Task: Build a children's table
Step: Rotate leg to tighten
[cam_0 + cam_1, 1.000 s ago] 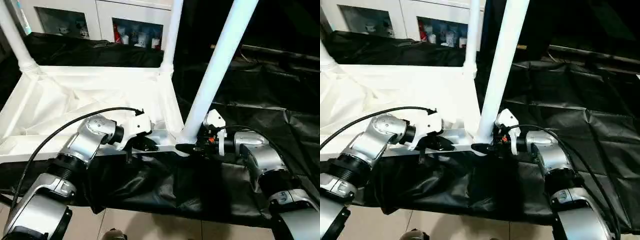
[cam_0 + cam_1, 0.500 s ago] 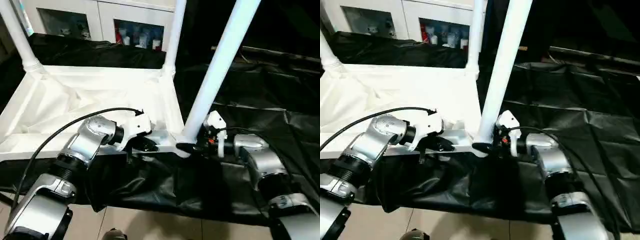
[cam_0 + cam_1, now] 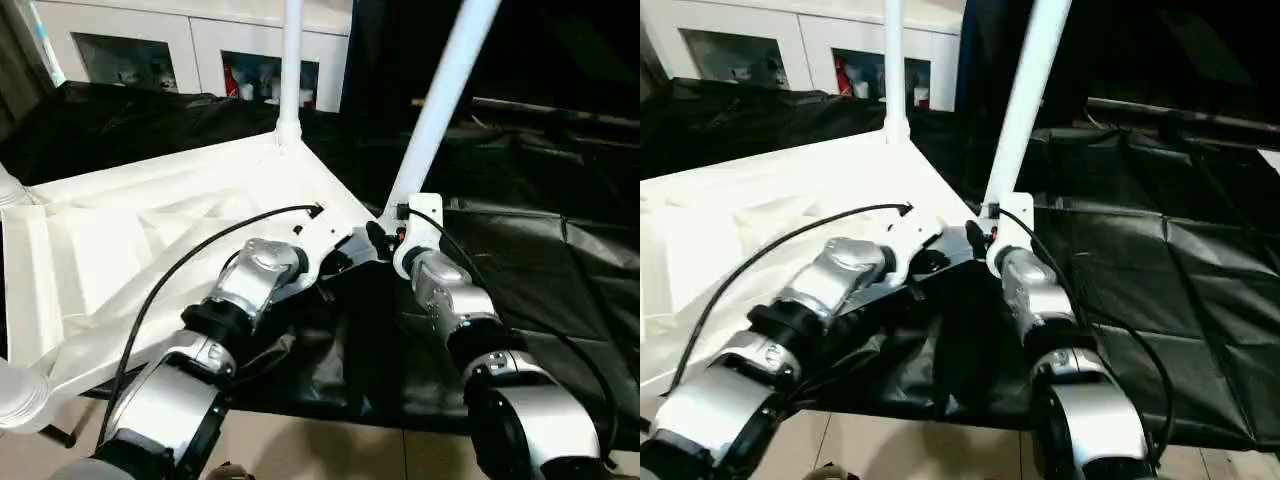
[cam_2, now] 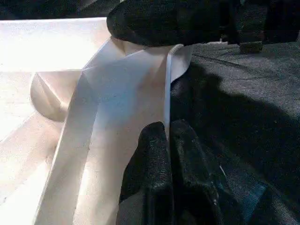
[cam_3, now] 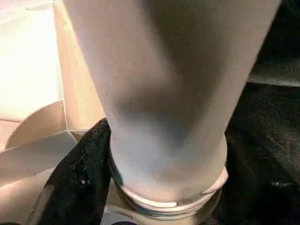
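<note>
While left gripper (image 4: pixel 168 136) pinches tabletop (image 3: pixel 150 220) rim mid-frame, right gripper (image 3: pixel 385 240) seemingly clasps leg (image 3: pixel 440 95) base.

Smooth white plastic table (image 3: pixel 150 220) — crinkled glossy black sheet (image 3: pixel 540 260)

Tube leg (image 3: pixel 445 95) top beyond the frame edge

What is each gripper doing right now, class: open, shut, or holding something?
Left gripper: shut on the thin rim of the white plastic ribbed table top.
Right gripper: jaws around the long white cylindrical tube leg at its base.
</note>
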Controlling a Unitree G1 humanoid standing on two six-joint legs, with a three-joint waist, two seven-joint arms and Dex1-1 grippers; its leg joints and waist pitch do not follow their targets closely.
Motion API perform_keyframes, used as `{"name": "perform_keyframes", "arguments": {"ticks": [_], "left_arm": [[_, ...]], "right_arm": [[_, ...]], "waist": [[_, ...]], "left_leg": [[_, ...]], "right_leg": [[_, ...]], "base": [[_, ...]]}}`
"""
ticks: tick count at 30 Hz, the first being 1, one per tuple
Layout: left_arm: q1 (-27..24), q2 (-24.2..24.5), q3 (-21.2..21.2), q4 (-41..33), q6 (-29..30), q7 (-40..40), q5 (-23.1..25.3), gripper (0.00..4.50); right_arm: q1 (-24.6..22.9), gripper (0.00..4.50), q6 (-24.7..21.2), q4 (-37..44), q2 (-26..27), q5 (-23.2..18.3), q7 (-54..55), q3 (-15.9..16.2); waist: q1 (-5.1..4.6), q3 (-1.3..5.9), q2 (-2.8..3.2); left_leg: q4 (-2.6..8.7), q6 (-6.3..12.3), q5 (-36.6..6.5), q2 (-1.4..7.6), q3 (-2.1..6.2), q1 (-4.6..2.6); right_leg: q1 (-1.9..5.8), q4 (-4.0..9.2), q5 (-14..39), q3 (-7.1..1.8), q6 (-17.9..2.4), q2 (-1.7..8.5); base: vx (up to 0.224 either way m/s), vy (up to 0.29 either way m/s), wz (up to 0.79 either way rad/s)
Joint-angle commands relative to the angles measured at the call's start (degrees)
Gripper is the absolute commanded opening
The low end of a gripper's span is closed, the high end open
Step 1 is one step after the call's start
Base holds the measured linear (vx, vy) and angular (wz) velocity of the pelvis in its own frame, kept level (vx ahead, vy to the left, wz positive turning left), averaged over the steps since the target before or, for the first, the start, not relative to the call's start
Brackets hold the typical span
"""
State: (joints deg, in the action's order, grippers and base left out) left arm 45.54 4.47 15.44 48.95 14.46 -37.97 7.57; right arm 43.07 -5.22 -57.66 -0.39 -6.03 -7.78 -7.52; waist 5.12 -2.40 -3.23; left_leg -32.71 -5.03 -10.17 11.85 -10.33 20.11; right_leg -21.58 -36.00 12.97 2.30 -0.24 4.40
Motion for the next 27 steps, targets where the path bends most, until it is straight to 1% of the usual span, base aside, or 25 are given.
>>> {"name": "perform_keyframes", "arguments": {"ticks": [1,3,4,5,6,7,8,9,10,11,12,13,14,15,16,17,18,19,20,21,22,23,24,25,27], "left_arm": [[0.3,-0.8,0.4,1.9,-1.2,1.7,0.6,0.0],[0.1,-0.2,0.7,1.8,-2.4,0.7,0.5,0.0],[-0.3,0.5,0.8,1.3,-3.1,-0.5,0.4,0.0],[-0.9,1.4,1.0,0.3,-3.7,-2.3,0.2,0.0],[-0.9,1.5,1.0,0.3,-3.7,-2.4,0.1,0.0],[-1.5,2.6,0.8,-0.5,-3.9,-3.2,0.1,0.0],[-1.8,3.6,0.7,-0.8,-4.3,-3.8,0.3,0.0],[-1.9,4.1,0.7,-0.8,-4.5,-4.1,0.4,0.0],[-2.2,5.1,0.8,-1.2,-5.7,-5.7,0.3,0.0],[-3.0,6.8,1.1,-2.4,-7.2,-9.3,-0.3,0.0],[-3.2,7.3,1.2,-2.8,-7.7,-10.5,-0.5,0.0],[-3.7,8.2,1.5,-3.6,-8.8,-12.7,-0.9,0.0],[-4.2,9.0,1.7,-4.4,-9.5,-14.7,-1.4,0.0],[-4.2,9.1,1.7,-4.6,-9.5,-15.1,-1.5,0.0],[-5.6,11.0,2.1,-7.5,-9.6,-20.4,-3.2,0.0],[-6.1,11.7,2.2,-8.8,-9.6,-22.6,-3.9,0.0],[-6.1,11.7,2.2,-8.8,-9.6,-22.6,-3.9,0.0],[-6.4,12.1,2.3,-9.5,-9.7,-23.8,-4.3,0.0],[-6.8,13.0,2.8,-10.5,-10.2,-25.9,-4.6,0.0],[-6.9,13.5,3.0,-10.9,-10.4,-26.8,-4.7,0.0],[-7.1,14.1,3.3,-11.5,-10.9,-28.4,-5.0,0.0],[-7.2,14.1,3.3,-11.5,-11.0,-28.5,-5.0,0.0],[-7.2,14.2,3.3,-11.6,-11.0,-28.7,-5.1,0.0],[-7.3,14.6,3.4,-12.1,-11.2,-29.9,-5.4,0.0],[-7.7,15.5,3.3,-13.9,-11.3,-33.4,-6.6,0.0]], "right_arm": [[-0.7,3.52,-1.5,-4.4,3.4,0.7,-1.8,2.0],[-0.2,3.71,-0.7,-5.1,3.4,1.0,-1.5,2.2],[0.0,3.91,0.1,-5.1,3.0,1.5,-1.9,2.7],[0.0,3.91,1.0,-4.6,2.2,2.2,-3.3,3.6],[0.0,3.91,1.0,-4.6,2.2,2.2,-3.4,3.6],[-0.2,3.91,1.9,-3.6,1.2,2.8,-6.5,4.7],[-0.5,3.91,2.5,-2.5,0.3,3.3,-9.4,5.6],[-0.7,3.91,2.9,-2.1,-0.1,3.6,-10.9,6.1],[-1.4,3.91,3.1,-0.6,-1.3,3.7,-14.1,6.9],[-2.5,3.91,2.4,2.1,-3.3,2.9,-19.6,7.6],[-2.9,3.91,2.1,3.0,-4.0,2.6,-21.3,7.7],[-3.4,3.91,1.8,4.2,-5.1,2.3,-24.1,8.0],[-3.9,3.91,1.7,5.2,-6.2,2.1,-26.5,8.3],[-4.0,3.91,1.7,5.4,-6.4,2.1,-26.9,8.4],[-5.7,3.91,2.1,9.1,-9.9,1.7,-33.8,10.0],[-6.5,3.91,2.2,10.9,-11.6,1.4,-36.9,10.8],[-6.5,3.91,2.2,10.9,-11.6,1.4,-36.9,10.8],[-6.9,3.91,2.3,11.9,-12.5,1.3,-38.6,11.2],[-7.9,3.91,2.4,14.0,-14.7,0.8,-42.3,12.0],[-8.3,3.91,2.5,15.0,-15.7,0.5,-44.1,12.3],[-9.0,3.91,2.3,16.6,-17.2,-0.1,-46.9,12.7],[-9.0,3.91,2.3,16.7,-17.3,-0.1,-47.1,12.7],[-9.1,3.91,2.2,16.9,-17.5,-0.2,-47.6,12.8],[-9.7,3.91,2.0,18.1,-18.8,-0.6,-50.1,13.2],[-11.5,3.91,0.6,21.8,-21.5,-1.3,-56.9,14.2]], "waist": [[-0.31,2.71,0.42],[-0.42,2.69,0.47],[-0.5,2.64,0.48],[-0.48,2.61,0.65],[-0.55,2.65,0.68],[-0.58,2.75,0.96],[-0.66,2.83,0.66],[-0.7,2.83,0.9],[-0.72,2.84,0.74],[-0.58,2.83,0.58],[-0.56,2.98,0.59],[-0.6,3.02,0.69],[-0.86,3.05,0.96],[-0.96,3.05,0.95],[-0.86,3.15,1.11],[-0.87,3.14,1.31],[-0.83,3.1,1.17],[-0.84,3.11,1.16],[-0.56,3.18,1.53],[-0.4,3.22,1.57],[-0.18,3.28,1.52],[0.15,3.27,1.45],[0.11,3.27,1.42],[0.11,3.28,1.31],[0.47,3.26,0.92]], "left_leg": [[4.13,-1.01,-14.4,1.35,0.37,-0.46],[4.22,-1.07,-14.5,1.34,0.46,-0.32],[4.27,-1.22,-15.4,1.37,0.44,-0.48],[4.31,-1.32,-15.6,1.38,0.46,-0.5],[4.34,-1.33,-15.8,1.37,0.48,-0.32],[4.34,-1.36,-15.4,1.34,0.56,-0.25],[4.25,-1.02,-14.4,1.34,0.51,-0.04],[4.13,-0.49,-13.6,1.27,0.38,-0.04],[3.99,-0.01,-12.1,1.22,0.33,0.11],[3.92,0.59,-11.3,1.12,0.34,0.18],[3.73,1.73,-9.5,1.13,0.35,0.5],[3.71,2.21,-8.6,1.17,0.37,0.61],[3.61,2.7,-7.1,1.25,0.37,0.39],[3.51,2.84,-6.8,1.22,0.28,0.37],[3.32,3.2,-6.0,1.33,0.24,0.15],[3.28,3.57,-5.8,1.38,0.25,0.1],[3.23,4.23,-5.3,1.48,0.29,0.37],[3.18,4.4,-4.9,1.41,0.21,0.35],[3.07,5.03,-4.9,1.56,0.16,0.03],[2.94,5.19,-4.6,1.6,0.08,-0.02],[2.85,5.35,-3.7,1.66,-0.03,0.02],[2.69,5.67,-3.8,1.62,-0.15,0.0],[2.73,5.72,-3.7,1.62,-0.15,0.11],[2.72,5.76,-3.8,1.56,-0.18,0.15],[2.55,6.51,-3.7,1.52,-0.28,0.19]], "right_leg": [[1.44,5.23,9.4,-2.22,-10.0,3.54],[1.48,5.21,9.8,-2.2,-9.8,3.55],[1.24,5.39,11.0,-2.2,-9.6,3.5],[1.22,5.4,11.3,-2.22,-9.6,3.54],[1.3,5.44,11.3,-2.23,-9.6,3.55],[1.43,5.29,10.7,-2.23,-9.6,3.59],[1.59,5.15,8.9,-2.17,-9.8,3.5],[1.63,5.14,7.1,-2.2,-10.3,3.46],[1.84,4.88,5.1,-2.21,-11.0,3.45],[2.08,4.92,4.4,-2.13,-11.1,3.4],[2.43,4.58,1.9,-2.16,-11.5,3.48],[2.48,4.4,0.5,-2.15,-11.8,3.51],[2.32,4.16,-1.8,-2.03,-13.0,3.32],[2.28,4.12,-2.4,-2.1,-13.5,3.33],[2.33,3.86,-4.7,-2.18,-14.5,3.38],[2.32,3.74,-6.0,-2.11,-15.0,3.25],[2.56,3.53,-7.8,-2.0,-15.6,3.22],[2.5,3.44,-8.4,-2.0,-15.8,3.1],[2.36,3.34,-9.3,-1.89,-16.6,3.01],[2.32,3.24,-9.9,-1.86,-16.8,2.94],[2.31,3.01,-11.3,-1.83,-17.3,2.89],[2.3,2.93,-12.1,-1.82,-17.3,2.87],[2.3,2.85,-12.2,-1.82,-17.4,2.96],[2.32,2.89,-11.9,-1.79,-17.4,2.96],[2.47,2.91,-11.8,-1.78,-17.3,2.93]], "base": [[0.0,0.0,0.0],[0.0,0.0,0.0],[0.0,0.0,0.0],[0.0,0.0,0.0],[0.0,0.0,0.0],[0.0,0.0,0.0],[0.0,0.0,0.0],[0.0,0.0,0.0],[0.0,0.0,0.0],[0.0,0.0,0.0],[0.0,0.0,0.0],[0.0,0.0,0.0],[0.0,0.0,0.0],[0.0,0.0,0.0],[0.0,0.0,0.0],[0.0,0.0,0.0],[0.0,0.0,0.0],[0.0,0.0,0.0],[0.0,0.0,0.0],[0.0,0.0,0.0],[0.0,0.0,0.0],[0.0,0.0,0.0],[0.0,0.0,0.0],[0.0,0.0,0.0],[0.0,0.0,0.0]]}}
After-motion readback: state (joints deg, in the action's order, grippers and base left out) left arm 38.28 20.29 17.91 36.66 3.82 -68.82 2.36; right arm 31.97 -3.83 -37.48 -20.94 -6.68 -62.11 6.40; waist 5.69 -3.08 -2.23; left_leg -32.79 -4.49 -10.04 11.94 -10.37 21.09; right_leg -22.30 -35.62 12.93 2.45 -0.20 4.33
